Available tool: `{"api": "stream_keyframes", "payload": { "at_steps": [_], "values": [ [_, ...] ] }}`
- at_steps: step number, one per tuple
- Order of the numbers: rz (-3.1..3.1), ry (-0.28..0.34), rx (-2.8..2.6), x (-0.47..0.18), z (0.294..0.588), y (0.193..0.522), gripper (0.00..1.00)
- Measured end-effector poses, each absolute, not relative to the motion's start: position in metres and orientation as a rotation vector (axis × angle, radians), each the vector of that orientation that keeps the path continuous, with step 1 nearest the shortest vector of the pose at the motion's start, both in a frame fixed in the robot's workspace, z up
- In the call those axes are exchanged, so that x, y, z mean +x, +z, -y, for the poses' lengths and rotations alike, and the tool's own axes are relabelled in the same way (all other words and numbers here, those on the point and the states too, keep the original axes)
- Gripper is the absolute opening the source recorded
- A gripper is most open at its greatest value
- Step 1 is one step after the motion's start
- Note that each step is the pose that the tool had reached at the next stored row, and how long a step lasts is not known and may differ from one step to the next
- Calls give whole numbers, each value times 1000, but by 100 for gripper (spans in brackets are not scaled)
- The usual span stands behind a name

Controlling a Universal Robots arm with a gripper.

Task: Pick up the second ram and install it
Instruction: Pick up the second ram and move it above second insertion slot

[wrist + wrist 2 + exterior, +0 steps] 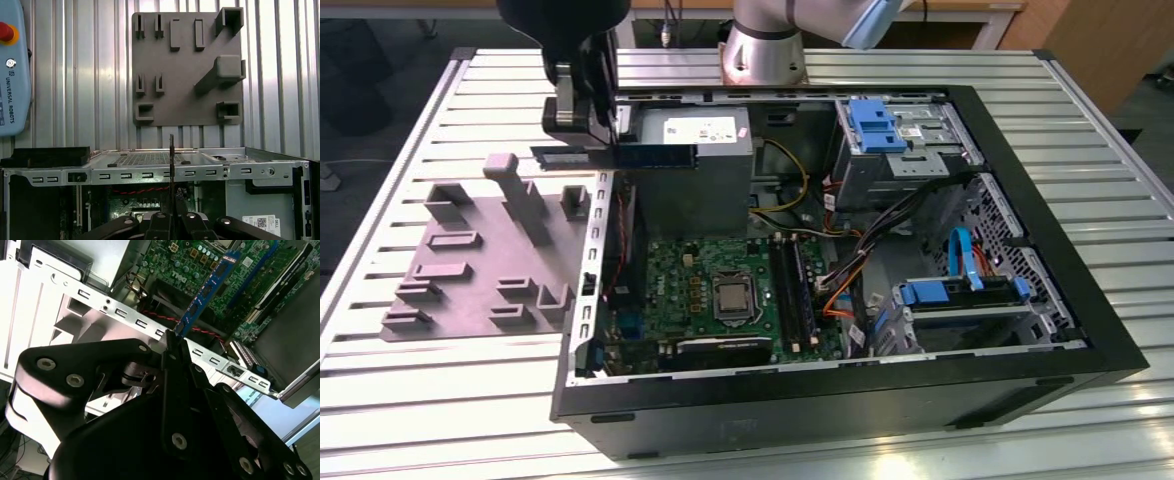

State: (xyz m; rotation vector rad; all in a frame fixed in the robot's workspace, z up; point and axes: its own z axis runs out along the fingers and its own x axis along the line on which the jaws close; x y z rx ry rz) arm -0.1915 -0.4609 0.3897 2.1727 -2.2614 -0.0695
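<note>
My gripper (pixel 587 143) is shut on the second ram (pixel 630 156), a thin dark blue stick held level above the open computer case's wall on the exterior view's left. In the second wrist view the ram (pixel 205 295) sticks out from the fingertips (pixel 172 347) over the green motherboard (pixel 200 260). It appears edge-on as a thin dark line (pixel 171 165) in the first wrist view. The motherboard (pixel 707 270) lies in the case floor with its long black memory slots (pixel 787 285) beside the processor socket. The grey plastic holder (pixel 474 260) sits on the table outside the case.
The case's metal rim (pixel 600 240) runs right under the ram. A grey power supply (pixel 700 140) stands close behind it. Drive bays with blue tabs (pixel 881 125), a second blue bracket (pixel 961 292) and loose cables (pixel 847 250) occupy the exterior view's right. A teach pendant (pixel 12 75) lies on the slatted table (pixel 75 75).
</note>
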Motion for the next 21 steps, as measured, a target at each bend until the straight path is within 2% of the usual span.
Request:
{"api": "stream_keyframes", "payload": {
  "at_steps": [21],
  "values": [
    [2261, -70, 2173, -171, 461, 390, 14]
  ]
}}
